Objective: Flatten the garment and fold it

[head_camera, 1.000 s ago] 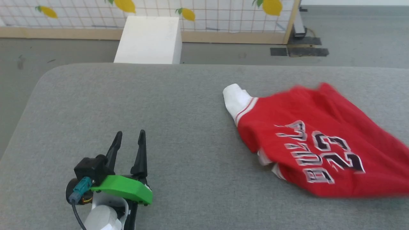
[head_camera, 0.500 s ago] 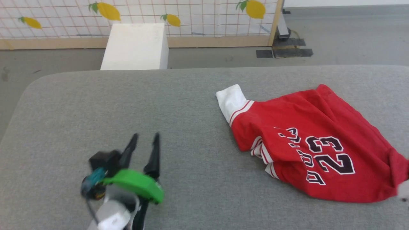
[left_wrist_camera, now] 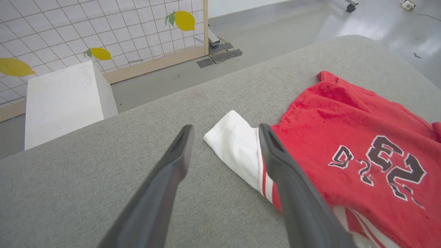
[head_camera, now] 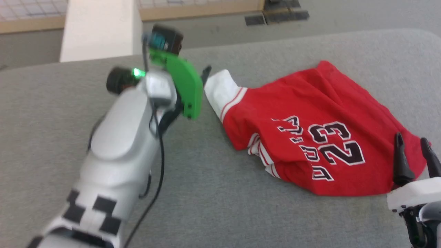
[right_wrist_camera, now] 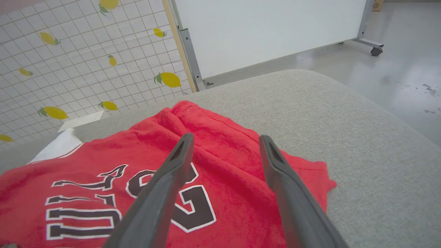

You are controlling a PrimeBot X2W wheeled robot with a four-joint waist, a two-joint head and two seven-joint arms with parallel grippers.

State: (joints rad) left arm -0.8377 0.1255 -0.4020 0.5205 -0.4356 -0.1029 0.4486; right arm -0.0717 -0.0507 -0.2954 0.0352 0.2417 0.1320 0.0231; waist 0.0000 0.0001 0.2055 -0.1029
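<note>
On the grey fabric-covered surface (head_camera: 224,213), towards the robot's right, lies the garment (head_camera: 310,137), a red jersey T-shirt with white short sleeves, striped trim and black, white-edged lettering facing up. It is bunched and doubled over itself, with a second striped cuff tucked in at the near edge, so it is not yet flat.

The left gripper (left_wrist_camera: 225,128) is spread wide and empty, and in its wrist view the white sleeve (left_wrist_camera: 234,151) that juts out at the garment's left end sits framed between its two fingers. Whether the tips touch the cloth cannot be told. The right gripper (right_wrist_camera: 226,137) is likewise released and holds nothing, poised over the red cloth near the garment's right-hand corner.

The step in hand looks like taking two opposite grips to spread the shirt. To do it well, each gripper should probably come down at an edge rather than mid-panel, with one finger slipped under the cloth before closing. The right would do better on the hem corner than on the loose fold beneath it. Pulling apart evenly and low should keep the jersey from dragging or twisting.
</note>
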